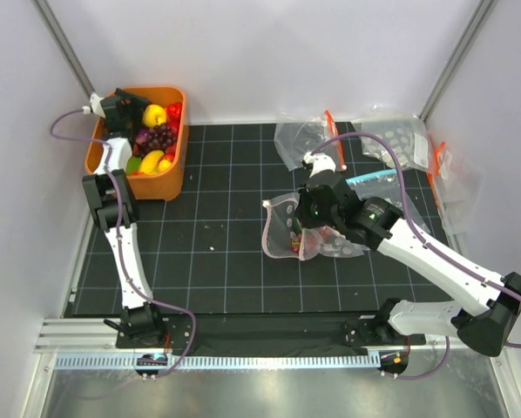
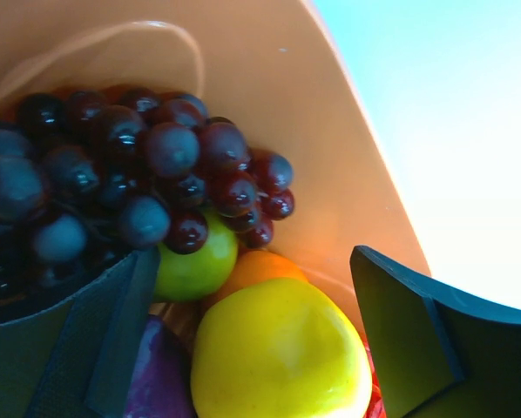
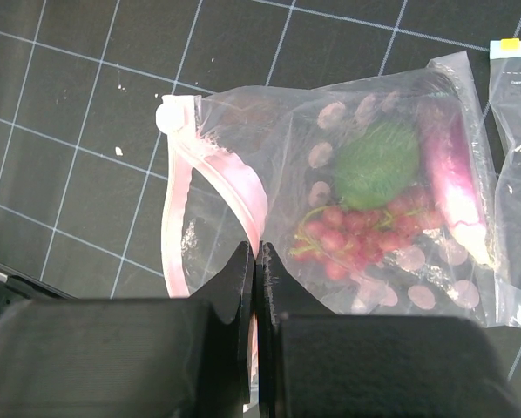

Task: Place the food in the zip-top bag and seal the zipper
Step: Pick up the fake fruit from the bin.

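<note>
The zip-top bag (image 1: 287, 231) lies mid-table, mouth open to the left. In the right wrist view it (image 3: 269, 131) holds a green piece (image 3: 378, 164), red grapes (image 3: 356, 231) and a purple piece (image 3: 456, 174). My right gripper (image 3: 257, 252) is shut on the pink zipper (image 3: 234, 187); it also shows from above (image 1: 308, 209). My left gripper (image 1: 128, 109) hangs in the orange tub (image 1: 175, 178). It is open (image 2: 252, 261), its fingers on either side of the yellow lemon (image 2: 278, 357), not touching it. Dark grapes (image 2: 138, 174), a green piece (image 2: 191, 266) and an orange piece (image 2: 256, 266) lie beside the lemon.
Other clear bags lie at the back right: one with an orange strip (image 1: 300, 135), a dotted one (image 1: 400, 139), one with a blue strip (image 1: 374, 178) and one against the right wall (image 1: 452, 174). White walls close in the black grid mat (image 1: 217, 218).
</note>
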### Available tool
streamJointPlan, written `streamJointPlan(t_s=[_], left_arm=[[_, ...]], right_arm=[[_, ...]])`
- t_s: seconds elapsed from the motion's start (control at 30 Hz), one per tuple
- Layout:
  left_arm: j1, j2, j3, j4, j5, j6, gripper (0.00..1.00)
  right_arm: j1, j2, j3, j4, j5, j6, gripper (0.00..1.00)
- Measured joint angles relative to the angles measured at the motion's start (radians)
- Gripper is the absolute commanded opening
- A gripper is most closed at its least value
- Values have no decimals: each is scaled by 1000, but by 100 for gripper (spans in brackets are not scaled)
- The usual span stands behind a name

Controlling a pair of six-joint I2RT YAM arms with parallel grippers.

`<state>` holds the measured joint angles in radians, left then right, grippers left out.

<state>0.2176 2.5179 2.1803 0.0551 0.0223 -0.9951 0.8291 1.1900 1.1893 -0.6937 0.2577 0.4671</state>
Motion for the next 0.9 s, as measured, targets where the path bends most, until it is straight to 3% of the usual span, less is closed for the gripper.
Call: streamJointPlan(t_s=[0.6,0.7,0.83,0.9], left_arm=[[-43,-19,-28,9,27,45,97],[-53,-24,-32,4,27,61,83],[-55,-27,-34,-3,30,65,54],[-55,-29,-35,-5,32,66,48]], right_arm=[[0,-2,0,13,-23,2,1],[0,-5,-1,14,-26,2,1],[0,-8,-3,16,-29,2,1],[0,-8,-4,17,-30,2,1]])
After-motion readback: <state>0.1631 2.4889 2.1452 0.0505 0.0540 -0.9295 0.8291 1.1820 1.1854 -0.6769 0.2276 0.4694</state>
